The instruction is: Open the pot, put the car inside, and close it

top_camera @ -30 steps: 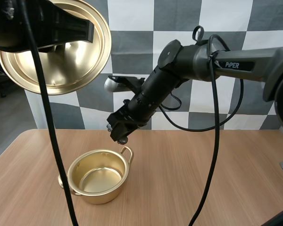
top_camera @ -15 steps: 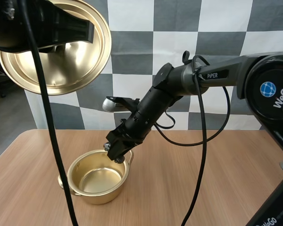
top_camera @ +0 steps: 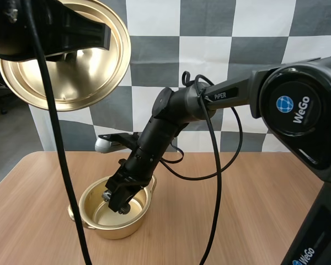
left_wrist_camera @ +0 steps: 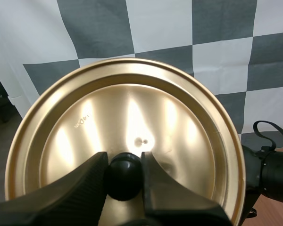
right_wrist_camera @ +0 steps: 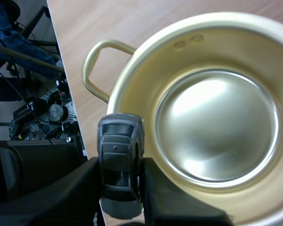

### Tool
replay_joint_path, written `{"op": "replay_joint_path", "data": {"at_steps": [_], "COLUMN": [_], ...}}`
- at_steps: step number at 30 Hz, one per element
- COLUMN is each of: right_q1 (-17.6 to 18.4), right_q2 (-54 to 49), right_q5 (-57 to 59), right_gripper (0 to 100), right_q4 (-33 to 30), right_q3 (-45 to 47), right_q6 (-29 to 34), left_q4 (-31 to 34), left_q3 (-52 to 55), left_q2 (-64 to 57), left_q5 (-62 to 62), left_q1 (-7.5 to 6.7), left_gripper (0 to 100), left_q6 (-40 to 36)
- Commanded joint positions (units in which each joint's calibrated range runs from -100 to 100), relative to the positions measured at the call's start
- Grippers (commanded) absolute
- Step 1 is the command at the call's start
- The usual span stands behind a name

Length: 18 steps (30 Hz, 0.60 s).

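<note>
In the high view the left arm is cut off at the edge, and the car is hard to make out among the dark fingers of the right claw (top_camera: 119, 203). From the right wrist it is plain: that claw is clamped on the grey car (right_wrist_camera: 120, 141), one finger on each flank (nose past the tips), over the rim of the open pot (top_camera: 113, 221) beside a handle. The pot stands on the desk (top_camera: 237, 210). The left claw (left_wrist_camera: 123, 162) pinches the knob (left_wrist_camera: 124, 178) of the lid (top_camera: 66, 66), high at far left.
</note>
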Motion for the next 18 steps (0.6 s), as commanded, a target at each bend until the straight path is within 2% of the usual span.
{"op": "replay_joint_path", "data": {"at_steps": [1, 9, 18], "right_q1": [0.01, 0.01, 0.01], "right_q2": [1.30, 4.88, 8.17], "right_q5": [0.01, 0.01, 0.01], "right_gripper": [0, 0, 0], "right_q4": [-0.61, -0.99, -1.42], "right_q3": [-0.11, -0.68, -9.60], "right_q6": [-0.09, -1.35, -1.59], "left_q4": [-0.04, -0.04, -0.15], "left_q3": [-0.05, -0.05, -0.05], "left_q2": [0.04, -0.07, -1.30], "left_q5": [0.00, 0.00, 0.00], "left_q1": [0.00, 0.00, 0.00], "left_gripper": [0, 0, 0], "left_q6": [0.00, -0.01, -0.01]}}
